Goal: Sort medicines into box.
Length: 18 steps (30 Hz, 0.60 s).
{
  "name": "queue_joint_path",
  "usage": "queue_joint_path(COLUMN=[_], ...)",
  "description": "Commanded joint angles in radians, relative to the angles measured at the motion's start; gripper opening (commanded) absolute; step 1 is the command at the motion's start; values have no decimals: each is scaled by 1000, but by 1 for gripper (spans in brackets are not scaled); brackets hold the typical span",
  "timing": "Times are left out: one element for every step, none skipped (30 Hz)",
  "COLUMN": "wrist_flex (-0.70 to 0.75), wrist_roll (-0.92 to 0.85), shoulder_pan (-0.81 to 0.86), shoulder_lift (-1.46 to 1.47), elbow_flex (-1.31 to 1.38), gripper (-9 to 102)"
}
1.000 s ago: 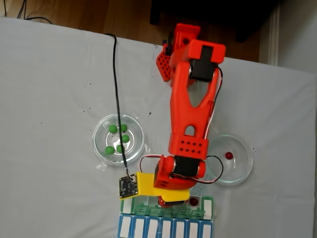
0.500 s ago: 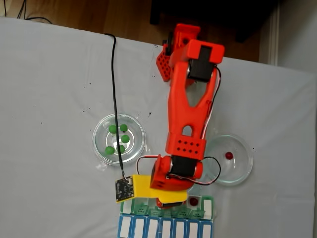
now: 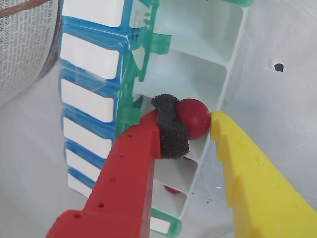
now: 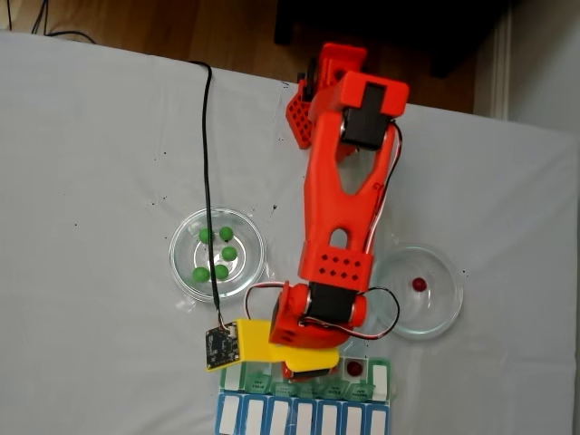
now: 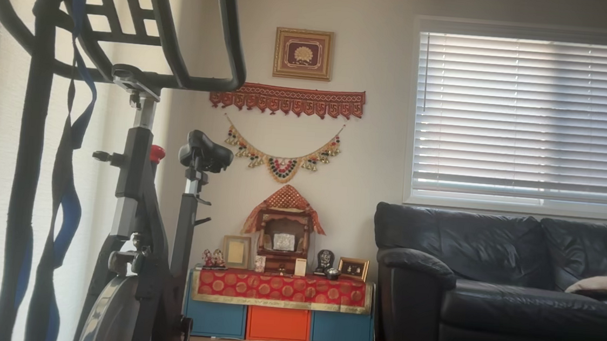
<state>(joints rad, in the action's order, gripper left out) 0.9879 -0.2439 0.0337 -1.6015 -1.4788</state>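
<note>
Two clear glass dishes [image 4: 249, 272] on white tablecloth [image 4: 91, 181]; black sofa [image 5: 489, 293], exercise bike [image 5: 137, 222].

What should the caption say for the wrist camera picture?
The tool holds a dark red ball over an open compartment of the pill box.

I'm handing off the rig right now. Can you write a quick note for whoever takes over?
Gripper: jaws shut on a red ball, held over an open compartment of the pill box.
Done: one red ball already sits in a compartment nearer the box's right end in the fixed view.
Left: release this ball; one red ball waits in the right glass dish; five green balls sit in the left glass dish.
</note>
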Motion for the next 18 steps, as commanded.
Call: queue_joint_path(wrist_flex=[2,5,9,11,12,12,12,12,12,12,12,12,12,12,12,12,12,12], wrist_roll=[-23,-25,-26,-26,-28,-28,-28,-28,-28,-28,-28,-28,-28,-29,-29,-29,-31,-34], shoulder_pan=[12,12,14,15,15,15,15,15,14,14,14,15,17,17,17,17,17,18], shoulder_lift=[-21,-11,0,9,17,21,23,26,28,29,32,35,38,41,43,44,46,46], elbow_flex=[143,155,169,181,189,193,195,196,196,199,202,207,210,213,216,218,219,219], gripper=[1,1,1,1,1,1,1,1,1,1,1,1,1,1,1,1,1,2])
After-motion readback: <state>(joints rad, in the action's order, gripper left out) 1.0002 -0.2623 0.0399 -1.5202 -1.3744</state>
